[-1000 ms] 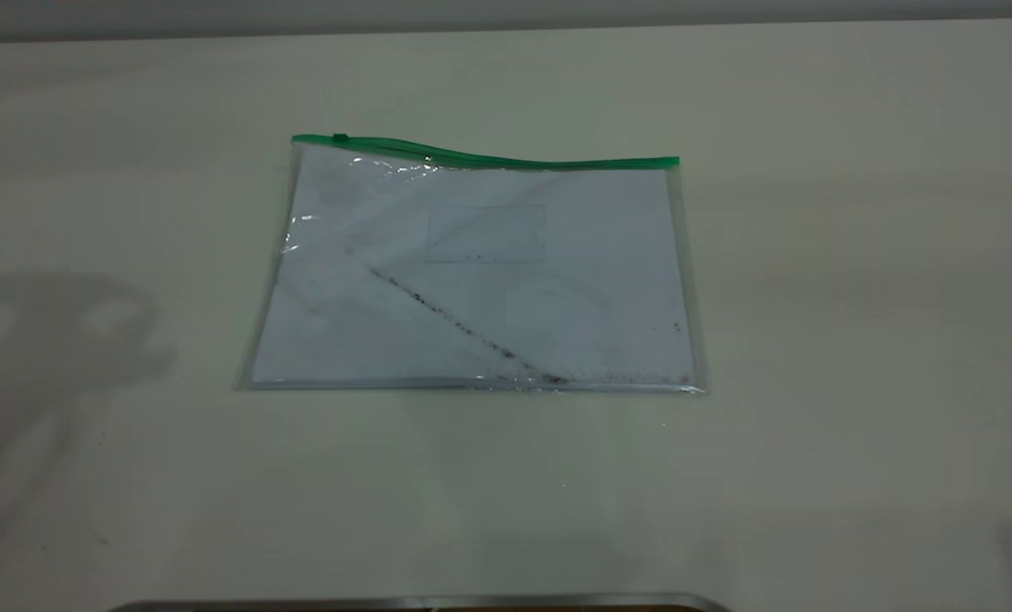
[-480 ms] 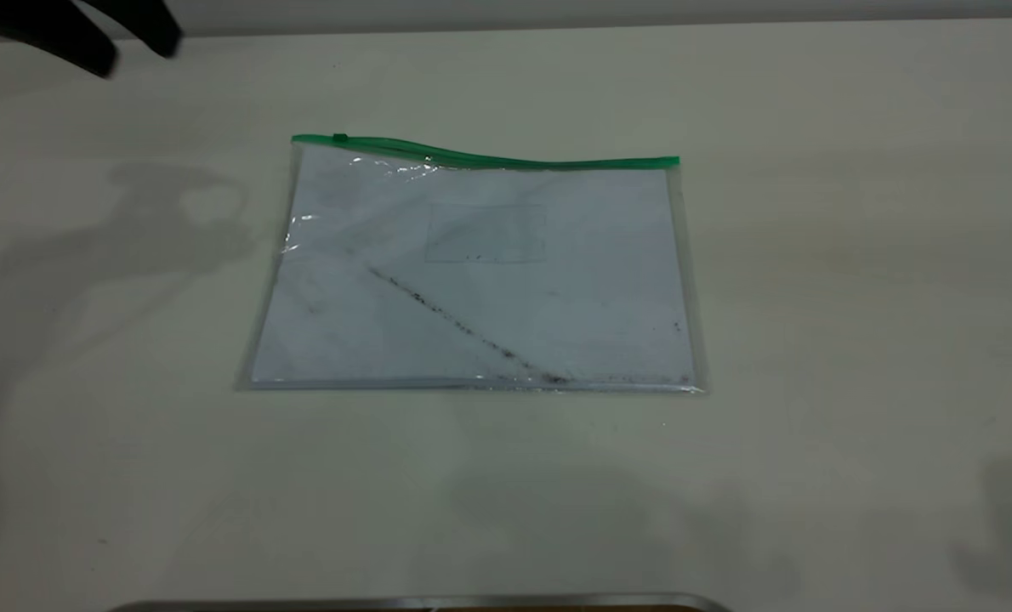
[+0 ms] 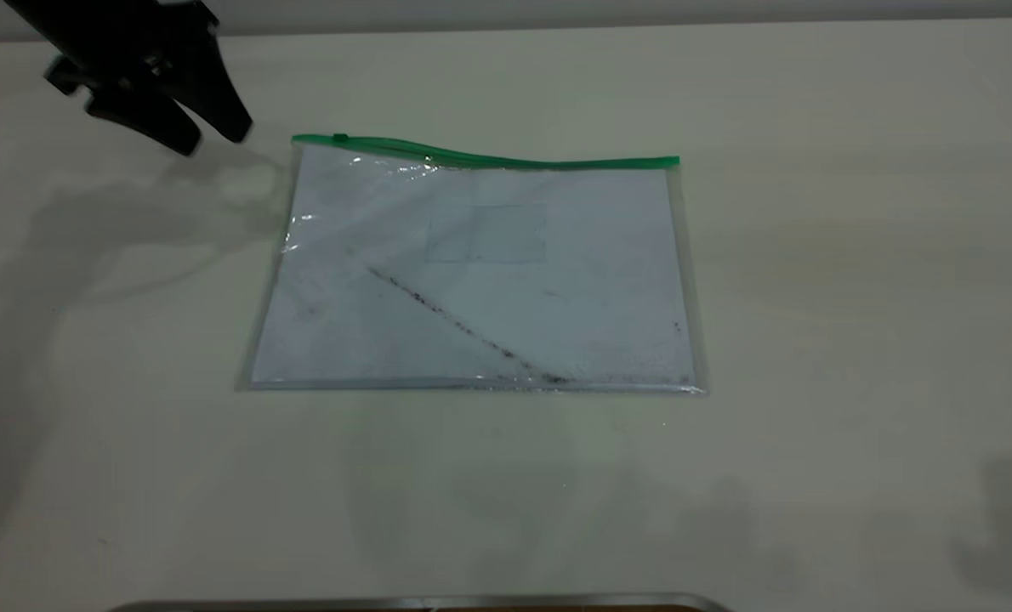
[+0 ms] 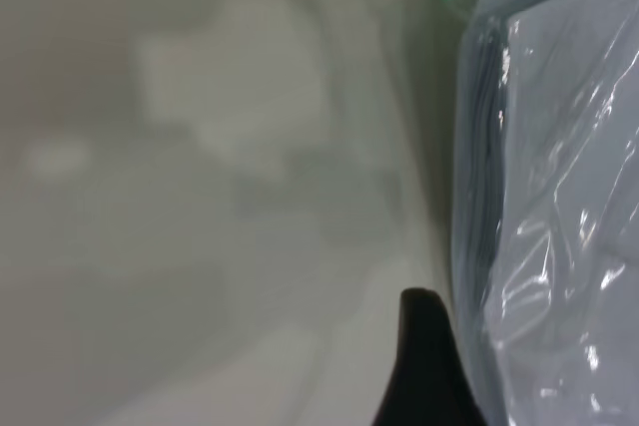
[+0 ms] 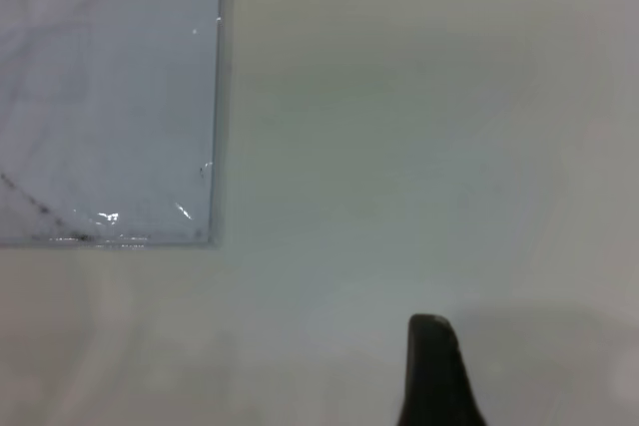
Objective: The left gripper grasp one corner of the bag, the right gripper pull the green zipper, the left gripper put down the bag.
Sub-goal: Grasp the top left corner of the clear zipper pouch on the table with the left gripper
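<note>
Hovering over the table [image 3: 855, 255], the left gripper [image 3: 215, 140] has its two black fingers [image 3: 232, 119] spread wide apart, with nothing between them. Just beyond the fingertips, toward the middle of the table, is the corner of the bag [image 3: 295, 141], where the green zipper [image 3: 489, 158] begins; the tips are near it but do not touch it. The bag [image 3: 480, 272] lies flat with white paper inside and a dark diagonal line across it. The small slider tab [image 3: 340, 138] sits on the zipper close to that same corner. From the right gripper only one dark fingertip [image 5: 431, 371] shows, well apart from the bag's far corner; I cannot tell how its fingers stand.
</note>
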